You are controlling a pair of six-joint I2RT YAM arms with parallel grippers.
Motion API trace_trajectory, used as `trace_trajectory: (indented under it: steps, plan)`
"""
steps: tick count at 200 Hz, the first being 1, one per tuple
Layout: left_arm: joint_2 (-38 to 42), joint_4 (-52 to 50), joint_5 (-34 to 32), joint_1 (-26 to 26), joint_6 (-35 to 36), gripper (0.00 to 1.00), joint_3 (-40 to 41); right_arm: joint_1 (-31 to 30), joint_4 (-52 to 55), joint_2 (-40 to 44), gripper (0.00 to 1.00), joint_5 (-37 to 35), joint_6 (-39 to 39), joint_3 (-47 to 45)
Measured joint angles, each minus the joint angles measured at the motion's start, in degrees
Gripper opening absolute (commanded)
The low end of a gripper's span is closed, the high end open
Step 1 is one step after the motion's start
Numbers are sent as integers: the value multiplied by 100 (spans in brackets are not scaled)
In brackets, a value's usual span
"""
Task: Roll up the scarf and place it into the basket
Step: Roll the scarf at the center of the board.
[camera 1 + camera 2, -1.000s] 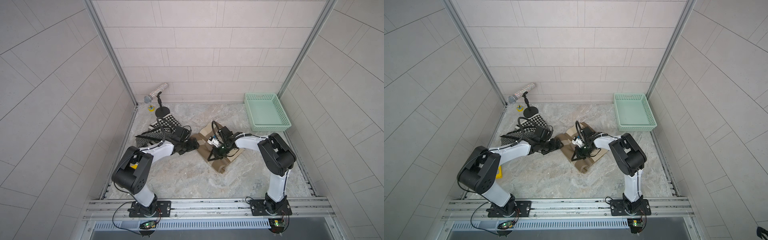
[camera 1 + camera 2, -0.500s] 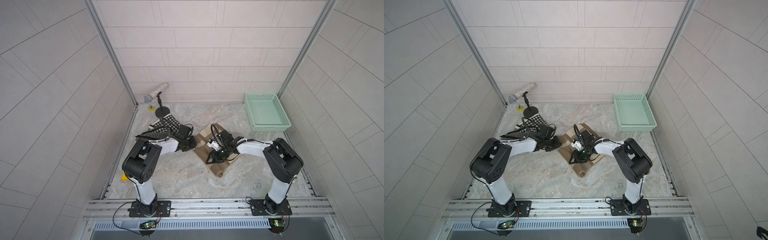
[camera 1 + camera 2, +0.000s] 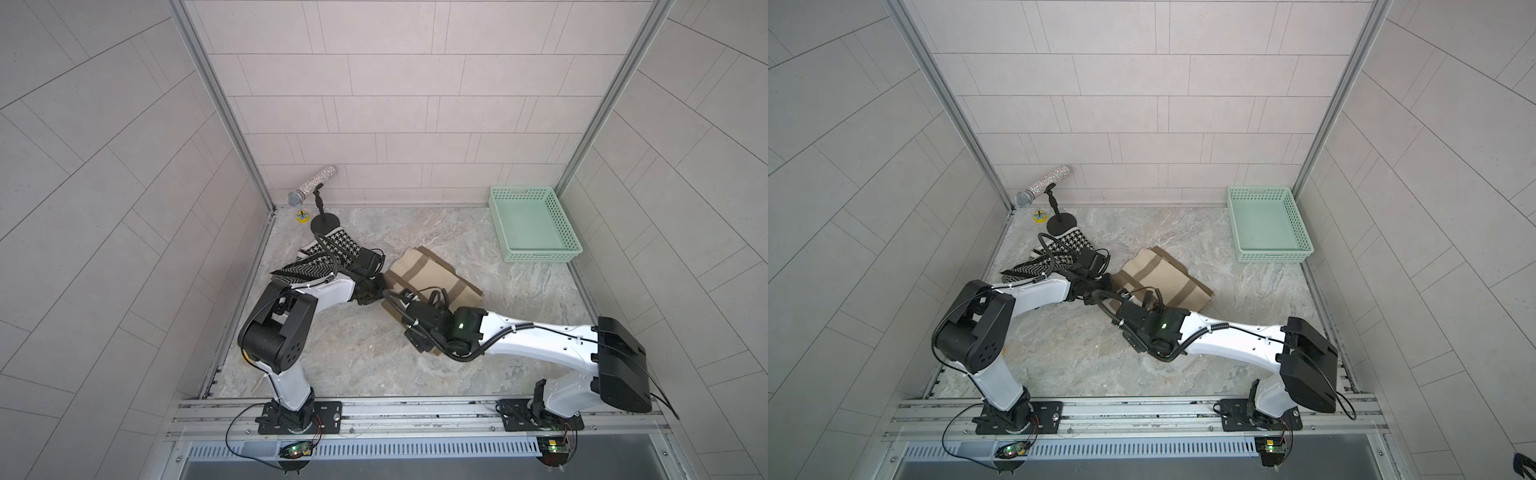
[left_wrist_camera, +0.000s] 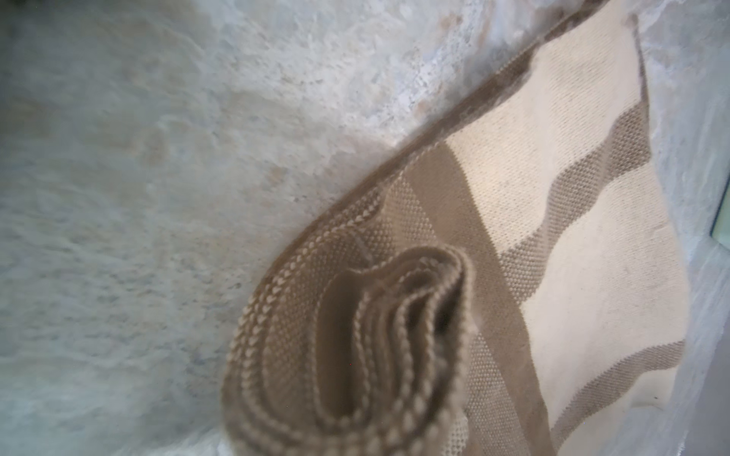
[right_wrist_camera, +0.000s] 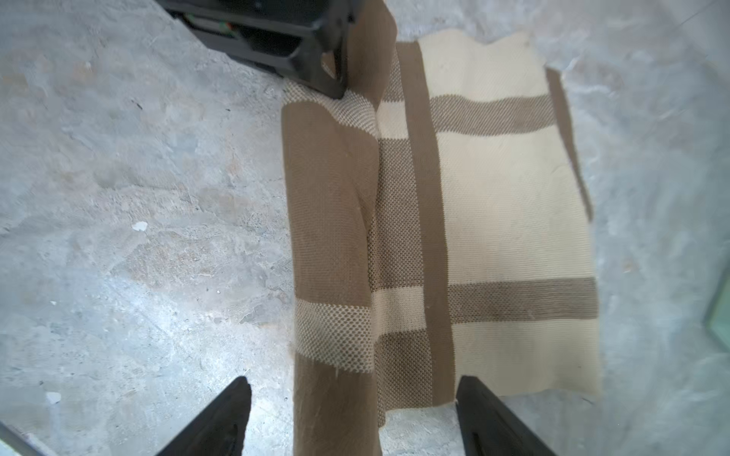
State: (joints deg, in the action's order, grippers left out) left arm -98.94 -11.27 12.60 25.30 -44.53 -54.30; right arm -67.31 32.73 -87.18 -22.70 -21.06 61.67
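Cream-and-brown striped scarf (image 5: 493, 221), roll along 1 edge

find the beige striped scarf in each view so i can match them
In a top view: scarf, mid-table.
In a top view: scarf, mid-table.
Left wrist: close up, rolled end nearest the camera.
Right wrist: across the middle, part rolled, part flat.
Shared landmark: the marbled table under it.

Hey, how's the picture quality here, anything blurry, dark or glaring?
Left wrist view: very close, the rolled end of the beige and brown striped knit scarf goes soft, and the grey marbled floor is smeared. Right wrist view: the weave is sharp mid-frame, the right arm's black fingers blurred at the edge. Both top views: even light, soft shadows, no glare; the mint-green plastic lattice basket is crisp.
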Motion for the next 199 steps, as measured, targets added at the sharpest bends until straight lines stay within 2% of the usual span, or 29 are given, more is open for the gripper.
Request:
trace_trajectory:
  steps: [16,43,81,106,120,139,145,162,178,187,199]
  plan:
    - [24,-83,-31,-2,24,14,0,-358,50,-398,86,-623,109,173]
    - [26,-116,-33,-2,50,14,0,-509,50,-1099,85,-1226,293,284]
    - [26,-216,-33,-2,87,14,-46,-533,-13,-1818,85,-1534,525,273]
    - [26,-280,-28,-2,116,14,-66,-501,-109,-2046,81,-1585,619,271]
    - [26,-308,-24,-2,149,14,-79,-457,-197,-2129,74,-1589,664,271]
    - [26,-387,-7,-4,170,19,-116,-304,-326,-2194,58,-1458,678,275]
    - [26,-420,4,-4,179,22,-136,-247,-354,-2212,49,-1397,693,275]
    - [39,-527,70,-24,243,41,-195,-105,-413,-2253,25,-1209,723,271]
    - [107,-625,173,-79,219,50,-201,-42,-407,-2277,5,-999,667,271]
    - [177,-691,236,-122,219,61,-203,-17,-404,-2258,0,-890,638,273]
    - [332,-798,299,-199,260,75,-205,26,-372,-2179,0,-656,581,275]
